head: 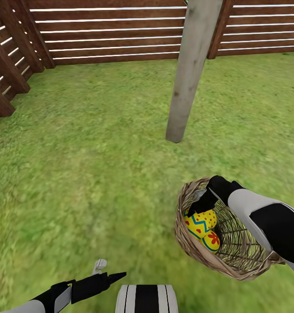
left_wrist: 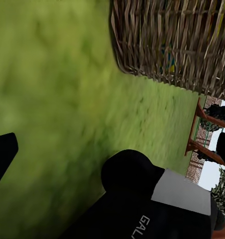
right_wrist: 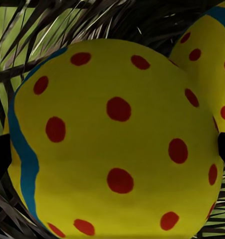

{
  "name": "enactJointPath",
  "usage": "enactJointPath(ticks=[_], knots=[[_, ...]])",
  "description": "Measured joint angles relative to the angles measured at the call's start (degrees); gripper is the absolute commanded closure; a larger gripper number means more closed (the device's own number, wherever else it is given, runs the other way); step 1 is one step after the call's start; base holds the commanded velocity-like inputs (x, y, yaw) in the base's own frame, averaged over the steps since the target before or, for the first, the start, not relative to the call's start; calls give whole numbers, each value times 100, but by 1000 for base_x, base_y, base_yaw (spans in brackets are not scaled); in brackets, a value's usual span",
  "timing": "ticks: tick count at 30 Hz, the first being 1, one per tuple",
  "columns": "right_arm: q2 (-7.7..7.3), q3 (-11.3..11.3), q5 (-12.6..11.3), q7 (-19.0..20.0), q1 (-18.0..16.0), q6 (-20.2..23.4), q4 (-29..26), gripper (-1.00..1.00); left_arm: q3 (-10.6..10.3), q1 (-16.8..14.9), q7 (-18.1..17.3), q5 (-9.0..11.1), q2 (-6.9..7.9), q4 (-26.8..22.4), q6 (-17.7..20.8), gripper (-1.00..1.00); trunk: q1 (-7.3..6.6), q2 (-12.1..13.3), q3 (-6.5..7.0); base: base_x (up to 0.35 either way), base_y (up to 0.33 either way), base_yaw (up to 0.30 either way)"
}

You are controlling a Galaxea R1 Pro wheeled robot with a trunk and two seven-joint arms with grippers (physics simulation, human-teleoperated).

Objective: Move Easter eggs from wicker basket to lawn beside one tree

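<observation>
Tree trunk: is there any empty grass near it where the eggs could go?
Yes. Bare lawn lies all around the tree trunk, widest toward the fence. It is crowded at the wicker basket, where the right end effector reaches in among the eggs.

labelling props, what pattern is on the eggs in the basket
Yellow eggs with red spots and blue zigzag bands; clearest in the right wrist view.
</observation>
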Motion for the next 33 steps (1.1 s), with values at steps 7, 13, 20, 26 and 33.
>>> enactJointPath(ticks=[7, 13, 20, 26, 33], knots=[[0, 16, -6, 2, 35, -5, 10, 100, 2, 0, 2, 1, -3, 0, 2, -100, -21, 39, 17, 0, 0, 0], [-5, 123, 74, -7, 42, -9, 73, 100, 3, 0, 1, 0, -2, 0, 3, -100, -152, 280, 124, 0, 0, 0], [-12, 119, 82, 0, 42, -9, 73, 100, 1, 0, -1, -1, -2, 0, 3, -100, -174, 322, 143, 0, 0, 0], [-105, 87, 98, 14, 42, -12, 73, 100, 3, 0, 1, -1, 7, 0, 2, -100, -174, 322, 143, 0, 0, 0], [-273, -117, 28, 40, 39, 110, 72, 100, 10, 0, -4, 0, 39, 9, 8, -100, -175, 321, 144, 0, 0, 0]])
